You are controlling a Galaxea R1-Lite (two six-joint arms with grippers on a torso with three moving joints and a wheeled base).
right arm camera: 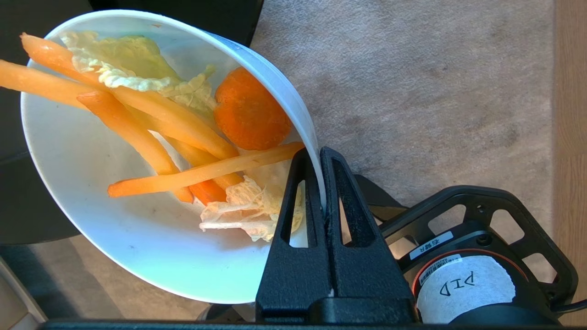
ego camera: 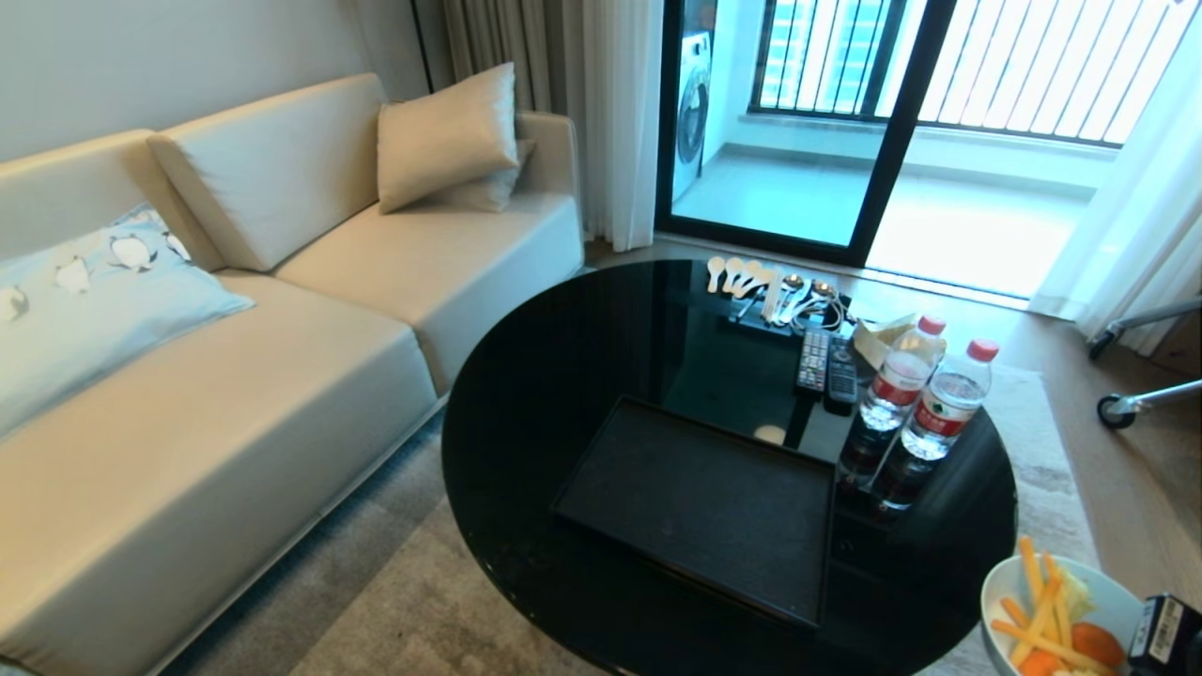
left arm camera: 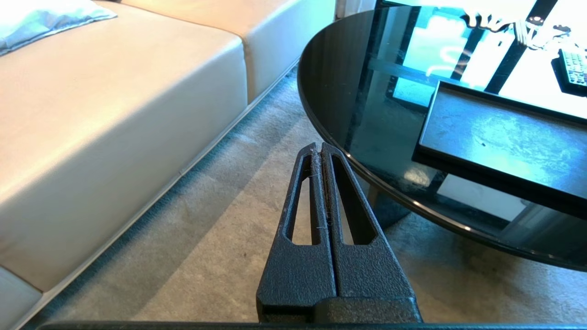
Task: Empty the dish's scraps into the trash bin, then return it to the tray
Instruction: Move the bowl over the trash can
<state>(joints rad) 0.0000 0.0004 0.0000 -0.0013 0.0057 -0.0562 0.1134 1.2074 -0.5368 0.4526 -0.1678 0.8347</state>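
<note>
My right pincer (right arm camera: 321,158) is clamped thin on the rim of the small round white bowl (right arm camera: 137,220), one finger inside the wall and one outside, and the bowl hangs off the near right edge of the round glossy black tabletop (ego camera: 563,394), over the pale carpet (right arm camera: 412,91). I judge the main risk to be spilling: the bowl is already tilted in the right wrist view, the grip catches only a narrow bit of rim, and any swing or further tip could slide the scraps onto the carpet, or let the bowl twist and slip out. The bowl holds long orange carrot sticks (right arm camera: 151,123), one round carrot slice (right arm camera: 250,110) and pale yellowish cabbage-like leaf bits (right arm camera: 133,64), several leaning against the lower side near the pincer. The flat black rectangular tray (ego camera: 704,507) sits bare on the tabletop, beside two clear water bottles with red caps (ego camera: 925,413). I cannot see the trash bin in any view, so aiming the pour is another hazard. My left pincer (left arm camera: 321,151) hangs parked with its fingers pressed together, holding nothing, above the carpet between the cream sofa (left arm camera: 114,114) and the tabletop.
</note>
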